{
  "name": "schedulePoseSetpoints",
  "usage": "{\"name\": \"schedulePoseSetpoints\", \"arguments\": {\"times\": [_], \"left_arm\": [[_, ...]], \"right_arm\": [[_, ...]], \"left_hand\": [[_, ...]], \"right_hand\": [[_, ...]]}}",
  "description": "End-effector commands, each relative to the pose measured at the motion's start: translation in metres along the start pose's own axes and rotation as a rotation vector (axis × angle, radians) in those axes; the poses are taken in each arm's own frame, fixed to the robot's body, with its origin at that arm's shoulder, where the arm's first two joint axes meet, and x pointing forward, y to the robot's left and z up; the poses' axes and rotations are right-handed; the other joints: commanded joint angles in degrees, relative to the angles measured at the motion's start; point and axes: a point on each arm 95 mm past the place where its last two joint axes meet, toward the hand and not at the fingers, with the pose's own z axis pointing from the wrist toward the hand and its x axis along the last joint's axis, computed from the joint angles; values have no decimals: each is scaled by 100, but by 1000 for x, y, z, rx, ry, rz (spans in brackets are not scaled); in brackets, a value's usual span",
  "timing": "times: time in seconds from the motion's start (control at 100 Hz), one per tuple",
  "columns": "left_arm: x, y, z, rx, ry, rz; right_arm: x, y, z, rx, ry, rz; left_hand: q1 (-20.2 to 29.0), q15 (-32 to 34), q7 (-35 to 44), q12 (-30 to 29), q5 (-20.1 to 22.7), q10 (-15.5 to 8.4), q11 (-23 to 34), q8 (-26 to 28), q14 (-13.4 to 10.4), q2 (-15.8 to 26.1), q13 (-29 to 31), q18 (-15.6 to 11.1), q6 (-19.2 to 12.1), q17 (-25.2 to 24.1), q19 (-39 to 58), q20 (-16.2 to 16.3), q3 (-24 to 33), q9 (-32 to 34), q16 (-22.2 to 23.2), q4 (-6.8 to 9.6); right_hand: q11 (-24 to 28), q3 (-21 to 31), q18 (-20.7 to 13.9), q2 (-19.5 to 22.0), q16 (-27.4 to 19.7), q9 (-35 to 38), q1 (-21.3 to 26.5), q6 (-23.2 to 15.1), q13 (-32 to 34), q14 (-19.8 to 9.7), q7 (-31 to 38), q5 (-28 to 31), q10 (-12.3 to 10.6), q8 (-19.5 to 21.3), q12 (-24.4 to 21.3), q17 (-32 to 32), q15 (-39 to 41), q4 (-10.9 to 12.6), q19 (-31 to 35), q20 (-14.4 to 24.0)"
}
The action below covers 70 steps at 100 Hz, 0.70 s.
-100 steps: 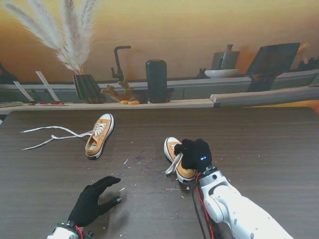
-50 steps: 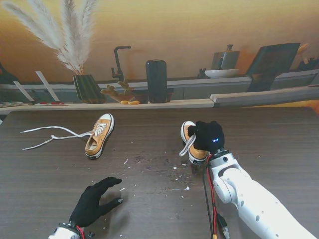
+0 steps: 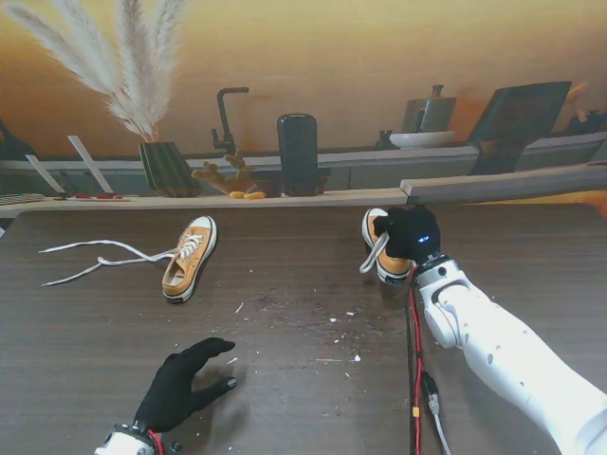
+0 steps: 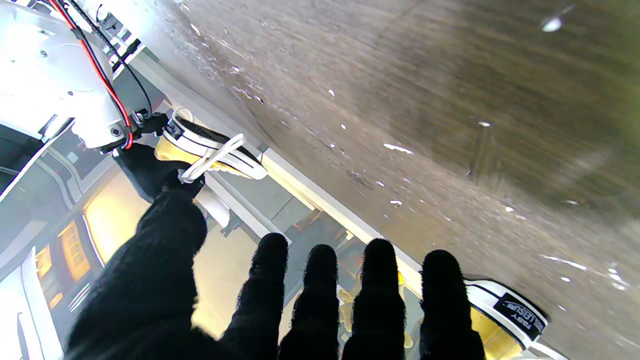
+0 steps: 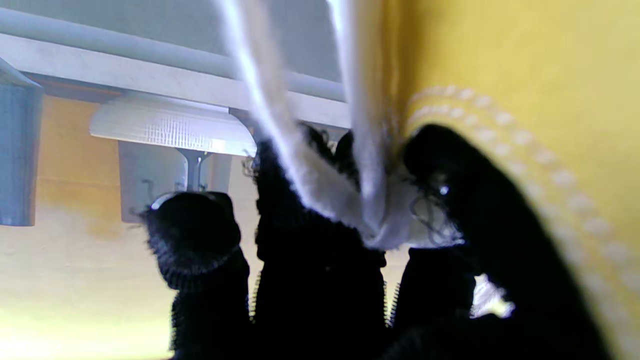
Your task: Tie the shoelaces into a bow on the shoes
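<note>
Now right hand (image 3: pixel 410 234) pinching the white laces of 1 yellow shoe (image 3: pixel 384 261), left hand (image 3: pixel 180 384) splayed, empty.

We see a dark wood-grain table (image 3: pixel 531 256) speckled with small pale crumbs (image 3: pixel 334 322). Behind its far edge runs a printed backdrop (image 3: pixel 341 47) in warm yellow-orange. It pictures a grey counter (image 3: pixel 379 171) carrying a black tap (image 3: pixel 226 114), a dark canister (image 3: pixel 298 154), a striped vase (image 3: pixel 167 168) of pampas grass (image 3: pixel 123 57) and a white bowl (image 3: pixel 421 138). Lighting is even and warm.
</note>
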Motion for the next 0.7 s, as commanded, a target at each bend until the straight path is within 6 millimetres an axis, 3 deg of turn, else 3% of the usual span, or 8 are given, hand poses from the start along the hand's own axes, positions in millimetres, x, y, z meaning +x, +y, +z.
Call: {"name": "schedulePoseSetpoints", "arguments": {"times": [0.0, 0.18, 0.42, 0.69], "left_arm": [[2, 1, -1, -16, 3, 3], [2, 1, -1, -23, 7, 5], [3, 3, -1, -33, 10, 2], [4, 5, -1, -42, 15, -1]], "right_arm": [[-7, 0, 10, 1, -4, -3], [-10, -14, 9, 25, -8, 3], [-9, -25, 5, 66, 0, 11], [-6, -37, -4, 130, 11, 16]], "left_hand": [[46, 60, 9, -41, 76, -1, 7, 87, 21, 243, 143, 8, -252, 37, 85, 23, -243, -48, -7, 18], [53, 59, 9, -42, 82, -1, 5, 87, 27, 244, 146, 12, -257, 32, 83, 19, -248, -36, -8, 18], [52, 57, 9, -44, 83, 1, -4, 88, 30, 250, 146, 8, -259, 36, 84, 17, -257, -37, -8, 18], [55, 55, 5, -46, 83, 1, -10, 89, 31, 252, 148, 10, -256, 34, 88, 18, -266, -34, -8, 17]], "right_hand": [[-10, 476, -51, 474, -64, -54, 214, -212, 126, -55, 225, 19, -174, 116, 0, -54, -83, 112, -49, -50], [8, 401, -54, 560, -106, -108, 165, -242, 123, -40, 224, -71, -195, 52, -24, -133, -216, 84, -116, -57], [-52, 68, -58, 526, -267, -351, -124, -296, 116, 44, 331, -673, -189, -635, -77, -409, -785, -111, -342, -59], [-70, -266, -42, 413, -366, -585, -537, -171, 101, 103, 253, -1077, -174, -784, -73, -623, -1250, -308, -516, -79]]}}
